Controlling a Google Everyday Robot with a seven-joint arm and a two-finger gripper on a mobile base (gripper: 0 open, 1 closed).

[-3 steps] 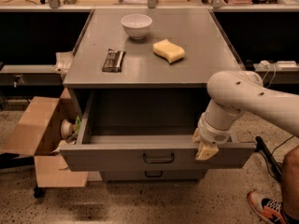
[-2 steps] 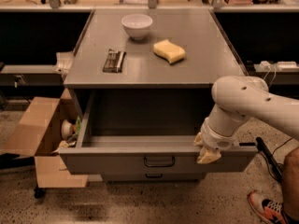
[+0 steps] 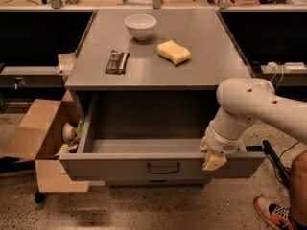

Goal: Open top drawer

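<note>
Below the worktop's [image 3: 206,71] front edge, the top drawer [image 3: 120,166] is standing pulled well out toward me, with its grey floor and back wall showing. Its wide flat front is facing the camera, and the small dark loop handle [image 3: 163,167] is sitting at the centre. The hand [image 3: 213,161] is resting at the top edge of that front, right of the handle and near the right corner, touching the lip. I cannot tell how it is set or whether it is gripping the edge. The white arm [image 3: 254,104] is reaching in from the right, crossing the drawer's right side.

A slimmer lower drawer front [image 3: 158,181] is peeking out just beneath. On the worktop, a white bowl [image 3: 140,26] and a yellow sponge [image 3: 173,52] are lying well back from the front edge, and a dark packet is lying near it.

An open cardboard box [image 3: 33,133] is crowding the drawer's left side. A person's shoe [image 3: 273,213] is standing on the floor at lower right, near the arm. Speckled floor [image 3: 144,210] is lying open before the drawer front.
</note>
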